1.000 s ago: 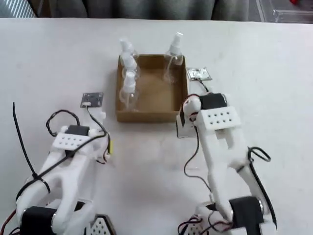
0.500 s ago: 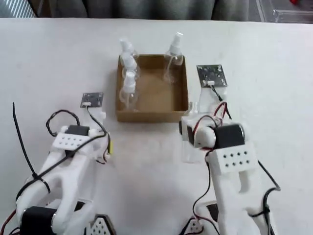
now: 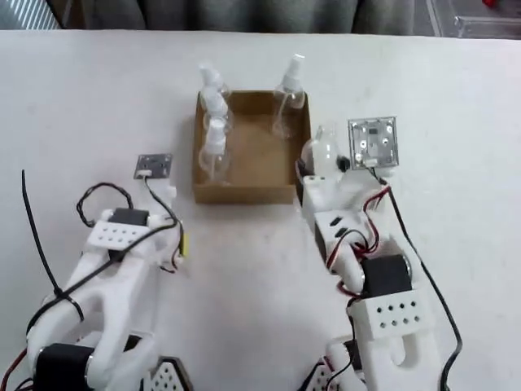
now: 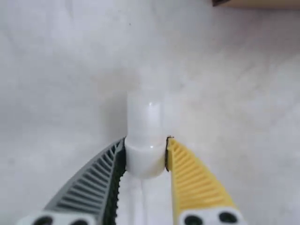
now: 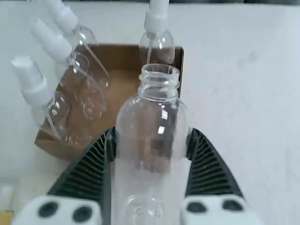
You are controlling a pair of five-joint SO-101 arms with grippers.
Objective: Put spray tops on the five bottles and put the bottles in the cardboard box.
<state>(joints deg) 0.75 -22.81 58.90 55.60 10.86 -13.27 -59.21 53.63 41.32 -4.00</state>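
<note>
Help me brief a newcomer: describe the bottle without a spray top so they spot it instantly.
Find the cardboard box on the white table. Beside its right wall, the right gripper holds a clear bottle. Unlike the four bottles in the box, its neck is open, with no white spray top.

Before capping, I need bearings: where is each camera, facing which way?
High view: fixed above, looking down on white table, brown cardboard box, left arm, right arm.
Left wrist view: on left arm, facing tabletop; left gripper shut on white plastic spray top.
Right wrist view: on right arm, facing the box; right gripper shut on clear uncapped plastic bottle.
Shared: high and right wrist views both show box and bottle.
</note>
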